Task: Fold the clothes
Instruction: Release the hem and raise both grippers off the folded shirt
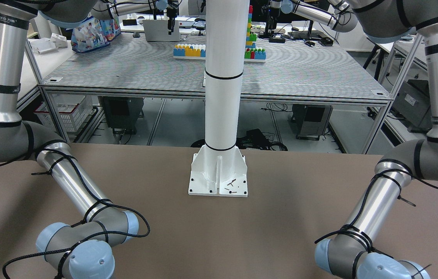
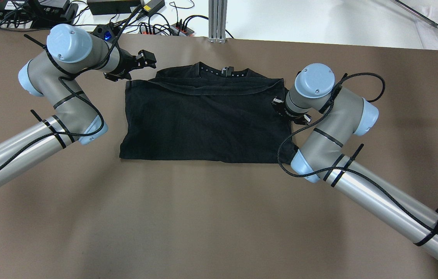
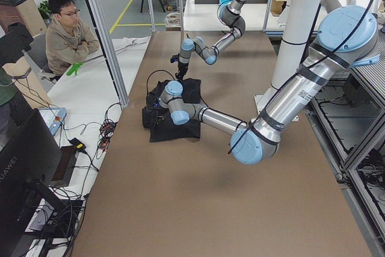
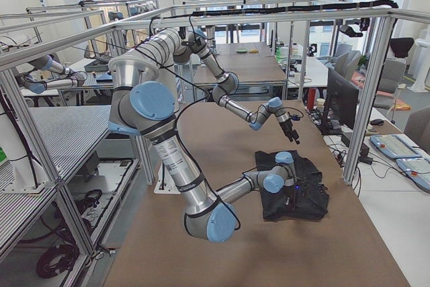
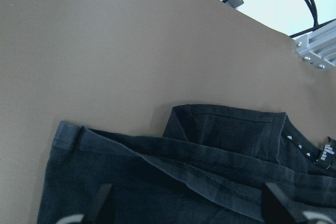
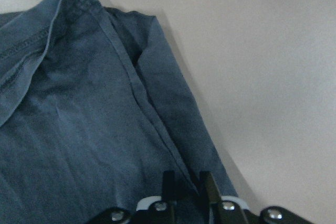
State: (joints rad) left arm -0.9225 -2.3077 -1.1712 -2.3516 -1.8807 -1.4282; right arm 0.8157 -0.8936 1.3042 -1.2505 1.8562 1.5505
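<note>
We see the black shirt [image 2: 203,124] lying flat in the upper middle of the overhead frame on the brown table [image 2: 219,224]. It is squared into a rough rectangle, with its collar toward the top edge and a band of cloth laid across just below. We judge the fold to be partway done.

The left gripper [image 2: 146,61] sits just off the shirt's upper-left corner, its fingers spread wide with nothing between them. The right gripper [image 6: 187,182] is at the shirt's right edge, its fingers drawn nearly together over the side seam. To us it looks like a pinch about to close on that edge, though the fingers sit at the very bottom of the wrist frame.

Next, we think, the left gripper must come down and take its corner so both sides lift evenly — a one-sided pull would skew the rectangle.
</note>
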